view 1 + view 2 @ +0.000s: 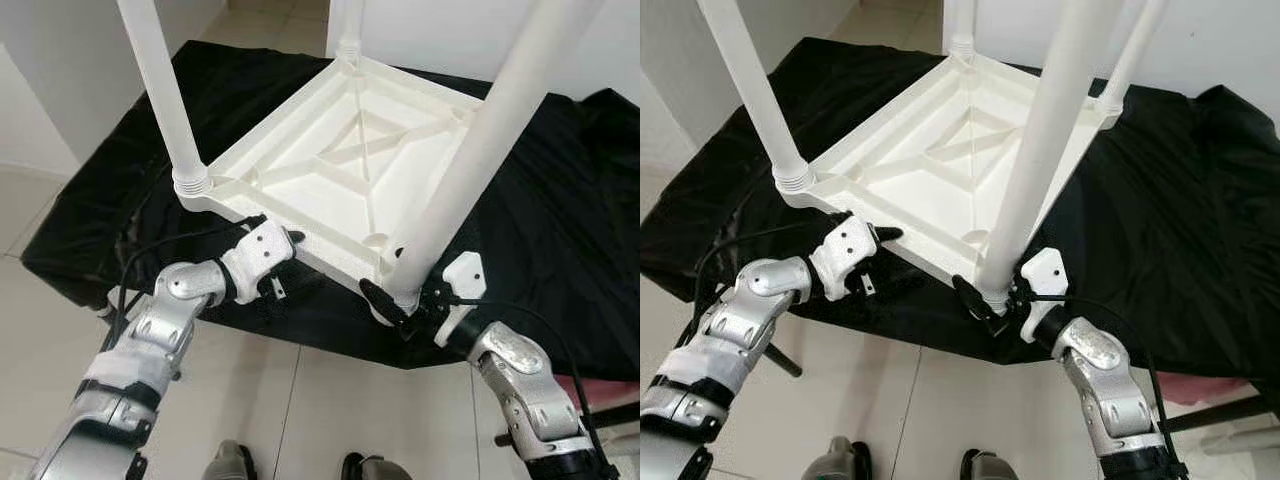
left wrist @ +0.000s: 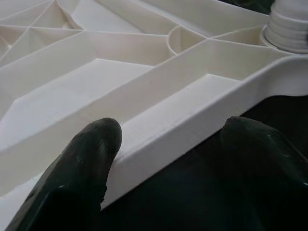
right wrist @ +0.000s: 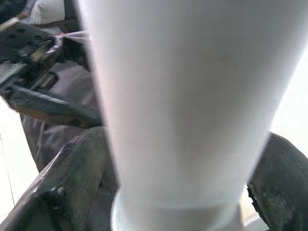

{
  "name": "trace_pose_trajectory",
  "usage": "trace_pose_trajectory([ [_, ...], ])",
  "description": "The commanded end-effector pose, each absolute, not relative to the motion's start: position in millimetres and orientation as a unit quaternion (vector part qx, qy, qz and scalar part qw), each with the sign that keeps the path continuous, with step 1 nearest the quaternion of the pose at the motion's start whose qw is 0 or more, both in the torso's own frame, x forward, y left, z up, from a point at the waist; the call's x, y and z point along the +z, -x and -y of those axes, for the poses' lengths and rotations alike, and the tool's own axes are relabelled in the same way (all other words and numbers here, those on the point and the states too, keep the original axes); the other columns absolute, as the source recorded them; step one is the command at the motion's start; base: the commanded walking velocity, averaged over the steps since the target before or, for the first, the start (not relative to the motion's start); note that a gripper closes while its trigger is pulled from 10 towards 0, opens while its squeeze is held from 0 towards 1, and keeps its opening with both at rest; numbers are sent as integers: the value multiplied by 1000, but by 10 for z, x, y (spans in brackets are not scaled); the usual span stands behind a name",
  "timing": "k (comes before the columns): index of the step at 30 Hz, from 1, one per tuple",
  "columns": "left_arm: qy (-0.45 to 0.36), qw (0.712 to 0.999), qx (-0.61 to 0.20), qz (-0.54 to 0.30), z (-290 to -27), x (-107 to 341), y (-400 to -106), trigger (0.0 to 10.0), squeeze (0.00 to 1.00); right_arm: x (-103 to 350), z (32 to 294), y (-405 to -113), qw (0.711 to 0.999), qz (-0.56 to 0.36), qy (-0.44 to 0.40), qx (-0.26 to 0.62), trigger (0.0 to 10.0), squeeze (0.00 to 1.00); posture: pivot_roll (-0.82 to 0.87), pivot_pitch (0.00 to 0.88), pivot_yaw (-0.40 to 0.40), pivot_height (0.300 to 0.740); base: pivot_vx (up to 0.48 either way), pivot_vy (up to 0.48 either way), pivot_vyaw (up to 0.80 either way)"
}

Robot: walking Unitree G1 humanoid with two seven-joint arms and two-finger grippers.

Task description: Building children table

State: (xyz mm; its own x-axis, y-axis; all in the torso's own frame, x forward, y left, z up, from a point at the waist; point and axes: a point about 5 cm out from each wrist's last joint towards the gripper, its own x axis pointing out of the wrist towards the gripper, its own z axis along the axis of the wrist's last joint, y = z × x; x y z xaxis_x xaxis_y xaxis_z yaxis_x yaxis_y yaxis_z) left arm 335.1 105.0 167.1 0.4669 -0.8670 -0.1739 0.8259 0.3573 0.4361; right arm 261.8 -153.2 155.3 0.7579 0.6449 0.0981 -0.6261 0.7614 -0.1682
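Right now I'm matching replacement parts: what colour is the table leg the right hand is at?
White; the table leg shows best in the right eye view.

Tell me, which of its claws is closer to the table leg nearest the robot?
Right. The right gripper clasps the base of that leg; the left gripper is off at the tabletop edge.

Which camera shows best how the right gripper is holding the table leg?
The right wrist view: the leg sits close up between both fingers. The eye views show the right gripper from above at the leg's base, one finger half hidden. The left wrist view shows the tabletop rim.
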Motion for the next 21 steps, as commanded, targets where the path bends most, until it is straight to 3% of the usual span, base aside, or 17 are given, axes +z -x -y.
trace_pose_trajectory([
  [1,-242,811,-532,30,-1031,1613,-3371,10000,0,1535,1557,-2580,939,72,64,331,10000,0,-33,154,24,740,0,0,0],
  [15,-250,807,-535,-17,-984,1547,-3602,10000,0,1621,1610,-2627,953,102,61,278,10000,0,-57,152,58,740,0,0,0],
  [20,-217,815,-537,-3,-972,1578,-3602,10000,0,1643,1639,-2637,958,109,58,261,10000,0,-65,154,64,740,0,0,0],
  [21,-174,827,-535,11,-967,1628,-3605,10000,0,1645,1670,-2641,960,109,59,251,10000,0,-67,155,67,740,0,0,0],
])
